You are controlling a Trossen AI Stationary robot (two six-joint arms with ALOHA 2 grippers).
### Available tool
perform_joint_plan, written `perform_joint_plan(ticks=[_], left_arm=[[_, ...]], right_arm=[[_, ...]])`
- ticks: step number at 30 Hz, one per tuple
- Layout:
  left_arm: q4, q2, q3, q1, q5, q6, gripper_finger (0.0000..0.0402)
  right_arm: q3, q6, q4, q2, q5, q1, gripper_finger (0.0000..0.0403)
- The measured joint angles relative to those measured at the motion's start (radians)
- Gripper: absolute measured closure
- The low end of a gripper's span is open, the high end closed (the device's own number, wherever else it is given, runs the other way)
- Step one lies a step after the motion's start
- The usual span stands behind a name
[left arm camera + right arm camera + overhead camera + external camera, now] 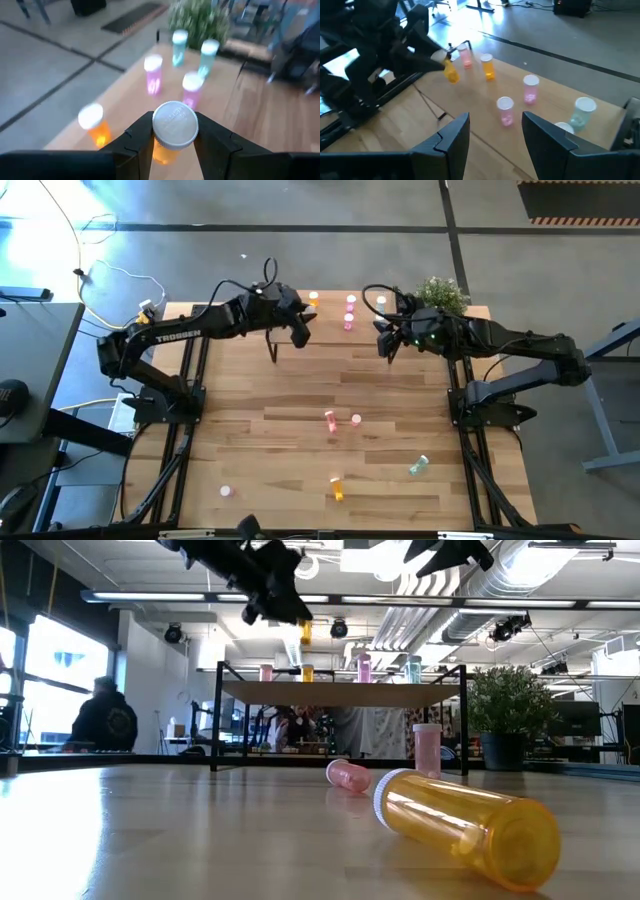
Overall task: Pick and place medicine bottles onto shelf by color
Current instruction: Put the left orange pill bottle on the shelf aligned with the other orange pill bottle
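Nearest the low camera, an orange bottle (470, 823) is lying on its side on the tabletop (300, 390), with a pink bottle (349, 775) lying behind it and another pink one (427, 749) standing upright. On the high view, these are being seen near the centre and toward 6 o'clock, a teal bottle (418, 466) lying at about 4 o'clock. An orange bottle (167, 137) is being gripped by the left tool (172, 132) — fingers closed on it below its white cap — above the shelf (340, 693) at 12 o'clock. Pink, orange and teal bottles are standing on the shelf. The right tool (495, 131) is being held open and empty — beside the shelf's right part.
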Motion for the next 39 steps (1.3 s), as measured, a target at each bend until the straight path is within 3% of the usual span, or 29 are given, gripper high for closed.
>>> perform_joint_plan(ticks=[13, 39], left_arm=[[0.051, 0.159, -0.001, 0.002, 0.007, -0.027, 0.0288], [0.005, 0.160, 0.000, 0.017, -0.059, -0.053, 0.0288]], right_arm=[[0.000, 0.001, -0.013, 0.000, 0.000, -0.054, 0.0231], [0.000, -0.007, -0.021, 0.000, 0.000, -0.069, 0.0231]])
